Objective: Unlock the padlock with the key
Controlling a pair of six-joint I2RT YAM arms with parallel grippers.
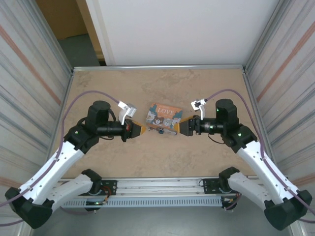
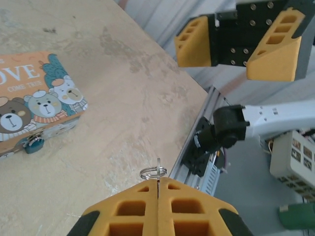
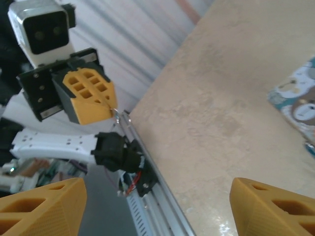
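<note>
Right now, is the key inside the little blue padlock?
No, the key sticks out of the shut left gripper, apart from the padlock on the bear tin.

Bear tin lid (image 1: pixel 164 115) — "LOVE"; smaller line below — "COME TRUE".

Two robot arms (the left arm (image 1: pixel 59 164) and the right arm (image 1: pixel 258 157)), one bear-printed tin (image 2: pixel 29 93), one small teal padlock (image 2: pixel 34 144) and one metal key ring (image 2: pixel 153 172) share one tan table (image 1: pixel 206 88).
</note>
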